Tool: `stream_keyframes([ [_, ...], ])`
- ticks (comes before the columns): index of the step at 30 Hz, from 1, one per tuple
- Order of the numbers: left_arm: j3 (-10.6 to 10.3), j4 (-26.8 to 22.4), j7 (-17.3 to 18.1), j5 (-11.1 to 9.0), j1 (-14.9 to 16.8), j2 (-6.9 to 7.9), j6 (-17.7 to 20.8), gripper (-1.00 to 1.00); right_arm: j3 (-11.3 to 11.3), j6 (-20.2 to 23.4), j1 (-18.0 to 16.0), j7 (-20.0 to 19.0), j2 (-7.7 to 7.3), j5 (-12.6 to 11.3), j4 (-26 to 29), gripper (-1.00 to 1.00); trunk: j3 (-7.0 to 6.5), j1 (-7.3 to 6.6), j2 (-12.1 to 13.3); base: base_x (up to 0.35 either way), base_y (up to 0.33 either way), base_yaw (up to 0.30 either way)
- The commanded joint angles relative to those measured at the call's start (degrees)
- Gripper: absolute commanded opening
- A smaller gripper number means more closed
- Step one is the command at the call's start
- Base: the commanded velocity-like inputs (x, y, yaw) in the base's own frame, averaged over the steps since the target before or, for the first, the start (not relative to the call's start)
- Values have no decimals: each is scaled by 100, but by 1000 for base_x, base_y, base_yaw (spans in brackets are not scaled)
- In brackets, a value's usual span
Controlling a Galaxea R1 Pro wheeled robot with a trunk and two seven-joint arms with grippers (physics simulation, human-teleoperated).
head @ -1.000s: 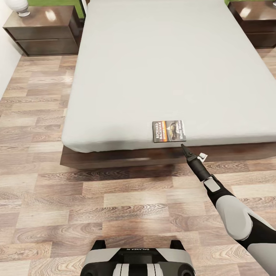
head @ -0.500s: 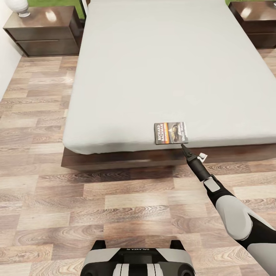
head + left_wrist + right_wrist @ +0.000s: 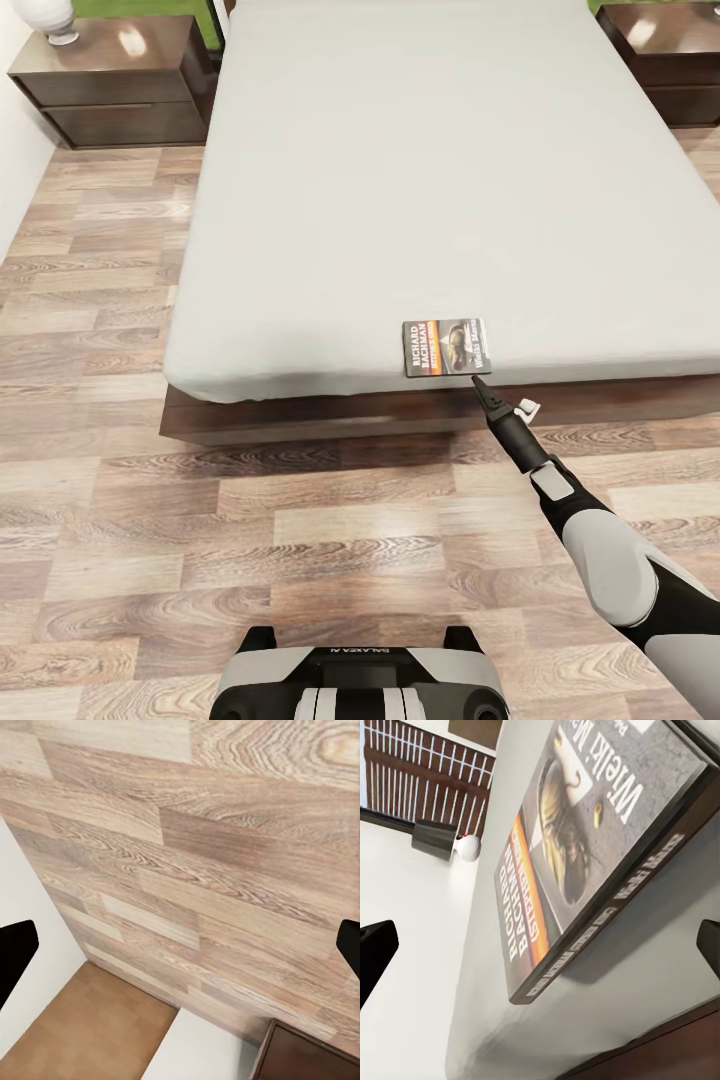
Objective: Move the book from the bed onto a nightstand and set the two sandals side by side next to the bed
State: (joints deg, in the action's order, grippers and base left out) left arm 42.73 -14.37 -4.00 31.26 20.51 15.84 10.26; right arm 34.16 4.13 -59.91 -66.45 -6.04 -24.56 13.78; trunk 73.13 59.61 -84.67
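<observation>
A: Which step is in hand?

B: The book (image 3: 447, 347) is being approached. It lies flat on the bed (image 3: 420, 180), lower centre of the head frame, at the mattress's near edge. The right gripper (image 3: 477, 381) is poised just beside it, fingers spread wide, nothing held.

A: And the next move?

B: The tips should be eased around the book's edge, then closed. A nightstand (image 3: 110, 80) is seen upper left.

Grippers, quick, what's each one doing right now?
Left gripper: open, holding nothing.
Right gripper: open, pointing at the book, not gripping it.
</observation>
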Motion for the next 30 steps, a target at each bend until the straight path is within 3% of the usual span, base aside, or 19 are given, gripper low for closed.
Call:
stream_keyframes([
  [1, 16, -4, -5, 20, 1, -2, 20, 100, -14, 44, -2, -17, -2, -49, -6, 100, 2, 0, -1, 0, 0, 0],
  [30, 16, -4, -13, 24, 0, -10, 20, 100, -15, 44, -2, -17, -11, -49, -7, 100, 2, 0, -1, 20, 14, 0],
])
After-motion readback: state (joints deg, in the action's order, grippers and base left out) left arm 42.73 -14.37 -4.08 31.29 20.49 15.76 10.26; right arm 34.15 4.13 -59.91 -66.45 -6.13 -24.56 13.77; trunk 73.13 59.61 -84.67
